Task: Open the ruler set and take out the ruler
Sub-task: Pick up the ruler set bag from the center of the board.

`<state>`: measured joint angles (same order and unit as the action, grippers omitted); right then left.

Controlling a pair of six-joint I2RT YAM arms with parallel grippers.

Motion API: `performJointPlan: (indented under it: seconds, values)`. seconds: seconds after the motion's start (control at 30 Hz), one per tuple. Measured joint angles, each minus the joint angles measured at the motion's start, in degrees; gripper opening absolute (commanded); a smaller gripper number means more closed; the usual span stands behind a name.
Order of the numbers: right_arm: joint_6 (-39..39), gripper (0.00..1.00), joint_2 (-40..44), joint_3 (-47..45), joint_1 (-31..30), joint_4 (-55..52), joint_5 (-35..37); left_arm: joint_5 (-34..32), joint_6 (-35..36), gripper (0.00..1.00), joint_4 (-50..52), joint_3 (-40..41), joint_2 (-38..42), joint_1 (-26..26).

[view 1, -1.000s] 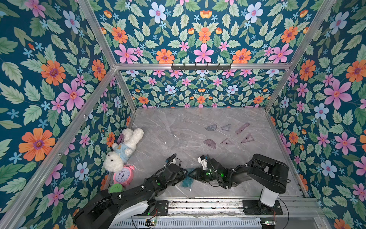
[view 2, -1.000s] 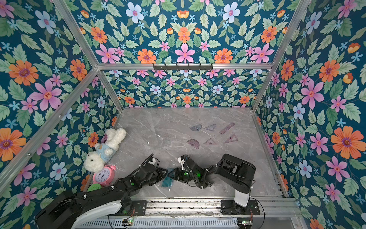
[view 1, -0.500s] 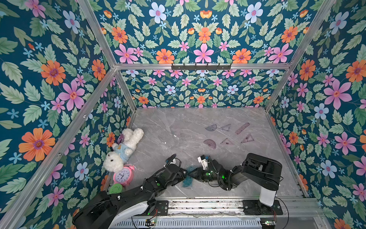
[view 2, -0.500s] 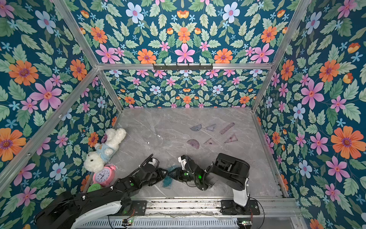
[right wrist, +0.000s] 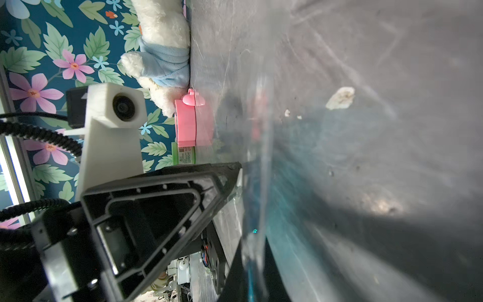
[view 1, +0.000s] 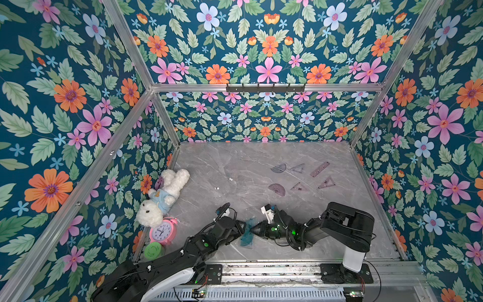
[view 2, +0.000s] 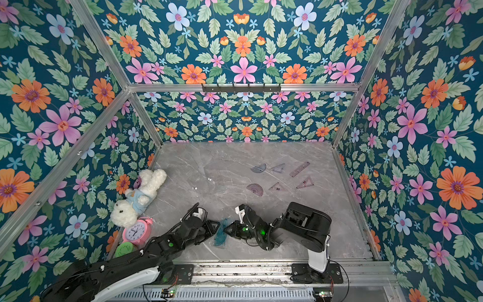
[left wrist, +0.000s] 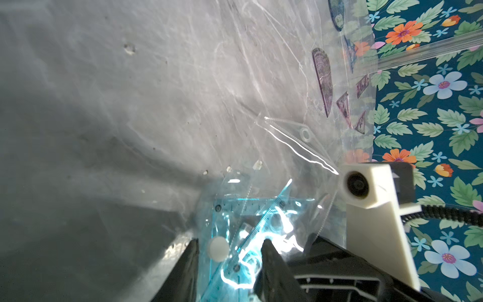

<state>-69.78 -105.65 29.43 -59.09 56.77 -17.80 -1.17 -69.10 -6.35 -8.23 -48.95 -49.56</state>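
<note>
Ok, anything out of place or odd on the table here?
Small white bits lie scattered on the marble tabletop, and the plush rabbit lies on its side, head against the pink alarm clock.

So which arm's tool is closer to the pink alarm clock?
Left. The left tool is between the pink alarm clock and the blue ruler set; the right tool is on the set's far side from the clock.

Right tool (view 1: 252,228) closed onto ruler set (view 1: 246,239).
</note>
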Motion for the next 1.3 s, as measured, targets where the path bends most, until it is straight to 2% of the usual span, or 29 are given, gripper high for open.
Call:
performJointPlan:
  seconds: [0.23,0.4,0.53,0.57,0.7,0.83,0.93,1.13,1.3]
  values:
    - [2.10,0.06,4.15,-0.24,0.00,-2.45,0.02,-2.25,0.87,0.55,2.14,-1.73,4.26,0.02]
    - [6.97,0.06,13.29,0.96,0.04,-10.36,-0.04,-5.44,7.89,0.63,4.22,-6.32,7.96,0.09]
    - [13.90,0.06,24.26,4.22,0.96,-22.86,0.00,-6.05,16.46,0.81,3.48,-9.20,10.36,0.44]
    - [15.56,0.06,26.88,4.52,1.55,-26.12,0.04,-5.60,18.38,0.83,2.89,-9.46,10.78,0.57]
    - [20.96,0.06,38.27,4.37,6.05,-39.19,0.02,2.25,27.98,0.87,-0.44,-11.67,10.40,1.92]
    - [26.03,0.06,50.56,4.42,11.02,-51.21,-1.75,14.56,36.24,0.88,-4.39,-16.04,4.26,2.80]
    - [29.11,0.05,56.50,5.11,14.32,-57.53,-4.59,24.22,40.48,0.88,-6.86,-18.12,-0.85,2.93]
    - [33.57,0.05,59.74,7.10,16.06,-64.70,-8.98,37.79,46.60,0.88,-9.73,-22.62,-8.35,2.95]
    - [35.41,0.04,59.49,7.89,16.20,-66.31,-9.60,43.28,48.83,0.85,-10.82,-23.19,-10.64,2.95]
